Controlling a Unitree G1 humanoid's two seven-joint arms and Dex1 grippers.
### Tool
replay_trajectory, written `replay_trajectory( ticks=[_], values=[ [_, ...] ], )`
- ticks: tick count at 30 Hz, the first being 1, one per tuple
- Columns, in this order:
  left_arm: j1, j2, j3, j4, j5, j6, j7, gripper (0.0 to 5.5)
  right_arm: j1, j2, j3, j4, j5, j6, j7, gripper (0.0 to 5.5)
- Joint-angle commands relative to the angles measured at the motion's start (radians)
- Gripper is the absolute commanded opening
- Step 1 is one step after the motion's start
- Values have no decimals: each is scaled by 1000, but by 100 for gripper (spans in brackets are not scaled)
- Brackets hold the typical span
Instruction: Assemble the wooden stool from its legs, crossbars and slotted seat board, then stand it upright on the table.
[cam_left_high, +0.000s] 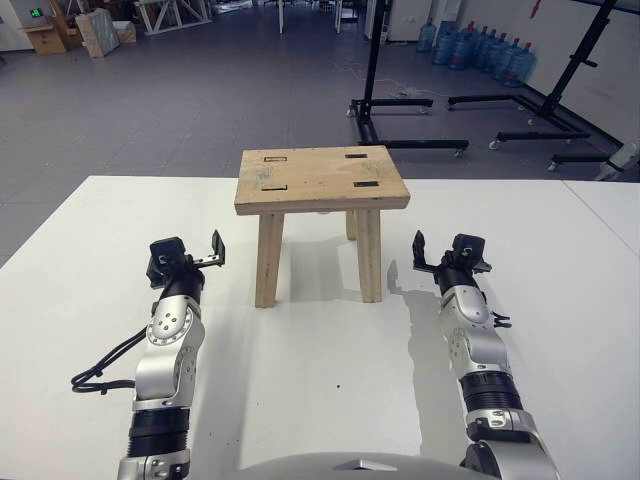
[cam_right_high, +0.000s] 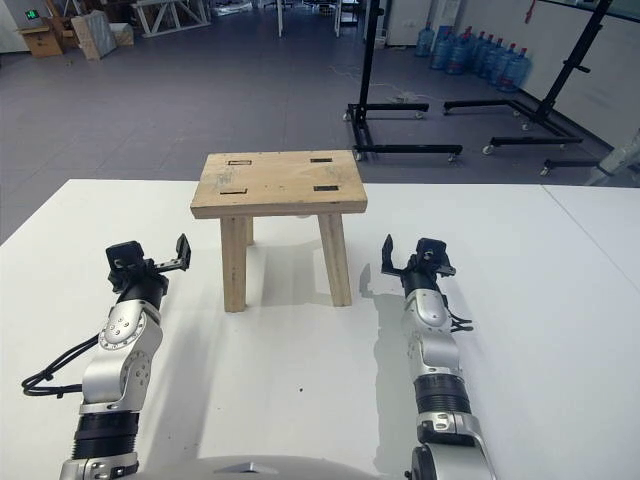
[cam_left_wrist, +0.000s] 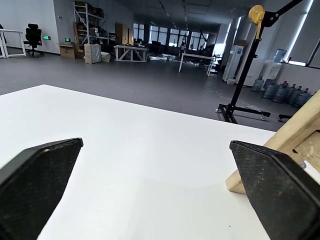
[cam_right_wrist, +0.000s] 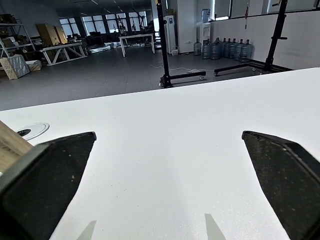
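My left gripper (cam_left_wrist: 156, 150) and right gripper (cam_right_wrist: 167, 137) gaped wide and empty beside the upright wooden stool (cam_left_high: 322, 180), its seat board (cam_left_high: 320, 172) running left to right.

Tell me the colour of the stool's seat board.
Light tan, unpainted wood grain; the seat board shows best in the left eye view.

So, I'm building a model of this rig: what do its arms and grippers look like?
The left arm and right arm are silver metal segments with black ribbed collars. The left gripper and right gripper are black and two-fingered, with flat, finely textured pads. A black cable loops out beside the left arm.
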Motion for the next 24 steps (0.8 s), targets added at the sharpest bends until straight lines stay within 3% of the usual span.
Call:
replay_trajectory(
  ticks=[1, 24],
  values=[
    [-17, -11, 5, 12, 16, -8, -9, 540, -20, 8, -11, 9, -11, -8, 9, 538],
    [-18, -42, 15, 5, 44, -15, -29, 540, -21, 28, -29, 18, -33, -8, 26, 538]
  ],
)
